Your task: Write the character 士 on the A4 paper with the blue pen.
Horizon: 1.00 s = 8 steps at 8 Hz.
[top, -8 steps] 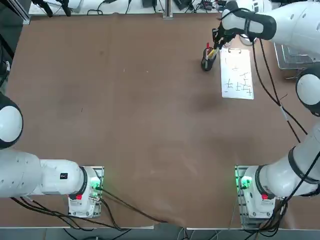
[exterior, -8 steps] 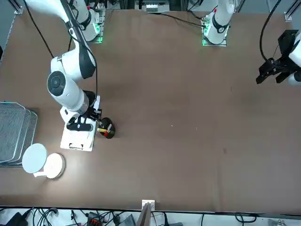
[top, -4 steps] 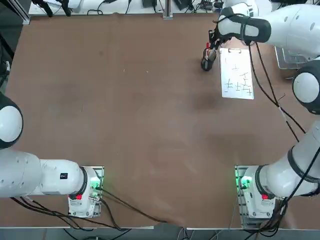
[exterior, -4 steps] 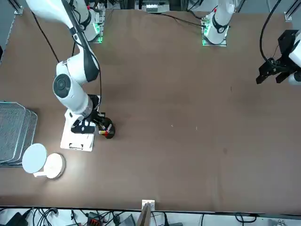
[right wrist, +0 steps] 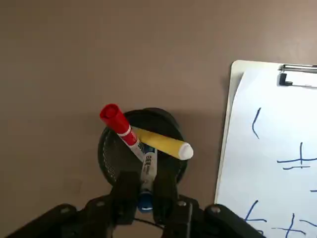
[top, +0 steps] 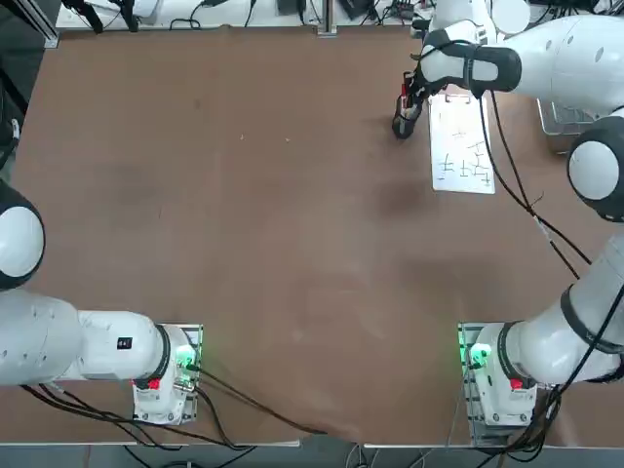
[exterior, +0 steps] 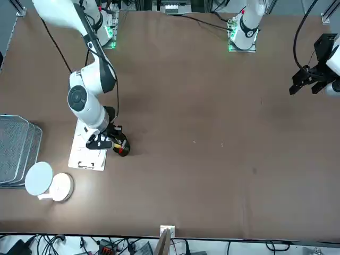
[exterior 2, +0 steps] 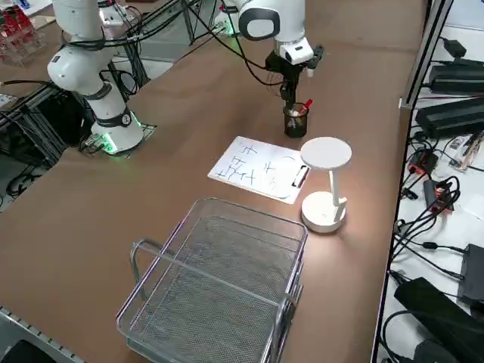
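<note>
Gripping the blue pen (right wrist: 146, 173) near its blue end, your right pincer (right wrist: 144, 194) is clamped on it while the barrel sits in the black mesh cup (right wrist: 115, 153) at the wrist view's lower centre. Watch out: the red pen (right wrist: 119, 124) and yellow pen (right wrist: 161, 144) cross right over it, so a lift could drag them out or tip the cup. That slim, smooth barrel may twist in your grip. The A4 paper (top: 462, 141), flat and clipped, lies just right of the cup in the top view's upper right, on the brown worktop (top: 273, 234).

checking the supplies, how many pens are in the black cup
3: red pen and yellow pen lean in the black cup; blue pen stands there clamped by the right gripper.
</note>
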{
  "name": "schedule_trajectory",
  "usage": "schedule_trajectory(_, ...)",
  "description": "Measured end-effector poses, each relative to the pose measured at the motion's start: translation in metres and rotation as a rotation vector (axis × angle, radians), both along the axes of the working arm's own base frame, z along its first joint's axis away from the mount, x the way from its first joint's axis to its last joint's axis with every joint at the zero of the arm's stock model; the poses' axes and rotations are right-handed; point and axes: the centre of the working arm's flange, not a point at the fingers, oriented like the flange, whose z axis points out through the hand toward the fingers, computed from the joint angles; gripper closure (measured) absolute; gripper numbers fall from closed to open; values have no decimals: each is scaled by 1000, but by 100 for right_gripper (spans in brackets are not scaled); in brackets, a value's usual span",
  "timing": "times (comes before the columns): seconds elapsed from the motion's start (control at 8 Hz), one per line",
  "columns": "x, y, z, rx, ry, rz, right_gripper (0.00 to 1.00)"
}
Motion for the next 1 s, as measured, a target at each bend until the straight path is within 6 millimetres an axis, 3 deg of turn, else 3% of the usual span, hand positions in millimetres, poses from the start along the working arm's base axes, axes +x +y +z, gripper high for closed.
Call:
schedule_trajectory(0.38,0,-4,-2,-2,4,-6,70)
schedule_trajectory(0.62,2,-9,0,-5,5,-13,37)
schedule_trajectory(0.88,3,-12,17,-15,18,-15,1)
schedule_trajectory(1.0,5,-13,36,-21,19,-16,0)
